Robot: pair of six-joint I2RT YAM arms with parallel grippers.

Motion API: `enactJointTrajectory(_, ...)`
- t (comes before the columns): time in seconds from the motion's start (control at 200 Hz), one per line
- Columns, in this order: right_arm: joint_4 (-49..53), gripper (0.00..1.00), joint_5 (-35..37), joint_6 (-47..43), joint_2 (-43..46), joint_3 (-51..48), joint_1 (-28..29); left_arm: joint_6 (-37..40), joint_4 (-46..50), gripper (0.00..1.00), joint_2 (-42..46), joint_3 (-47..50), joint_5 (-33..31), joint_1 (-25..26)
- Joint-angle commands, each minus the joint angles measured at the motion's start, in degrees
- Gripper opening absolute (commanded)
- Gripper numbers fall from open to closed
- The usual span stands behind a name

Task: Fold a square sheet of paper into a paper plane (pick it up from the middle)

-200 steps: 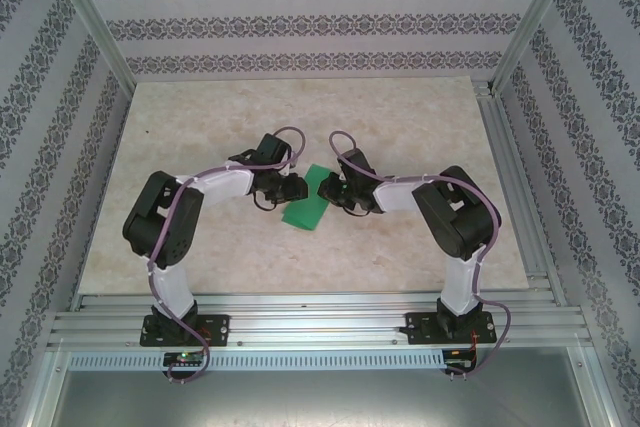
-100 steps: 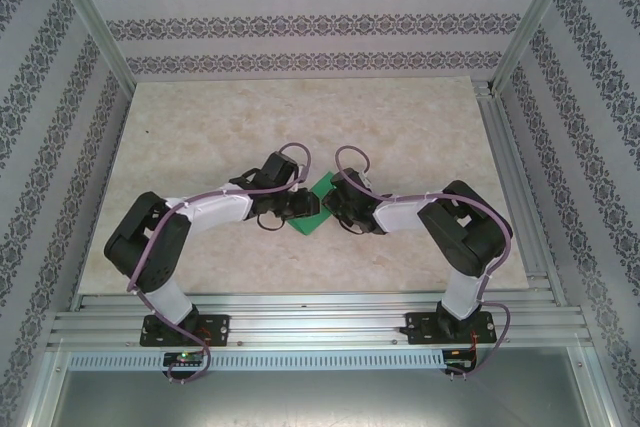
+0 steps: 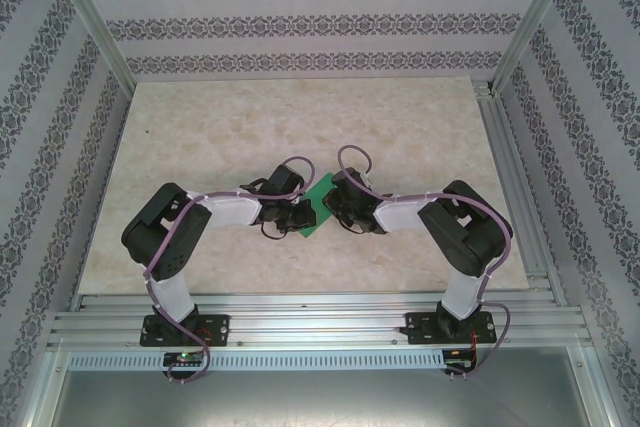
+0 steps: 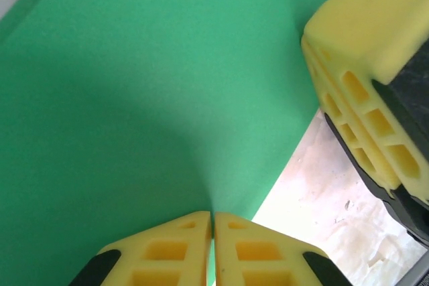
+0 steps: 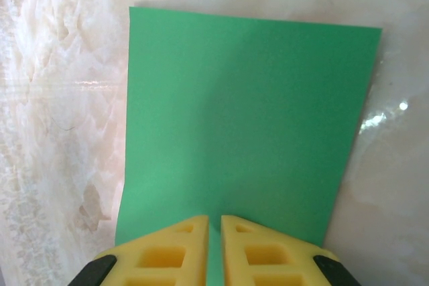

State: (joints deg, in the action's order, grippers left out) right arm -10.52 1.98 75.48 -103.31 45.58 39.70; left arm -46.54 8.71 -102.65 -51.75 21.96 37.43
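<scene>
- Fingers (image 4: 167, 252) of the left gripper (image 4: 213, 226) are pictured pressed together on an edge of the green sheet of paper (image 4: 134, 98), which is spread ahead of them and to their left.
- Fingers (image 5: 164, 252) of the right gripper (image 5: 214, 229) are shown slightly apart over the paper; the sheet extends straight ahead, with marble-patterned tabletop (image 5: 53, 98) to either side.
- From above, the sheet is seen between both pairs of fingertips.

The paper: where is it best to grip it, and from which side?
Probably pinch an edge, coming from outside it, in line with the sheet: the paper is thin, so only an edge fits between fingers. The left gripper pinches one so.
</scene>
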Motion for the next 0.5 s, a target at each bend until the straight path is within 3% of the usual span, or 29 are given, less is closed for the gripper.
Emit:
enactJointTrajectory(0.0, 0.0, 0.14, -2.6, -1.5, -1.1, -0.9, -0.7, -0.1, 1.7, 0.11, -0.4, 1.7, -1.3, 1.0)
enactJointTrajectory(0.23, -5.8, 0.14, -13.0, -13.9, 4.4, -2.3, -2.6, 0.9, 2.5, 0.05, -1.4, 3.0, -2.3, 1.0)
enactJointTrajectory(0.495, -2.1, 0.05, -19.0, -13.1, 3.9, -4.2, -1.5, 0.8, 1.7, 0.03, -2.1, 3.1, -2.2, 1.0)
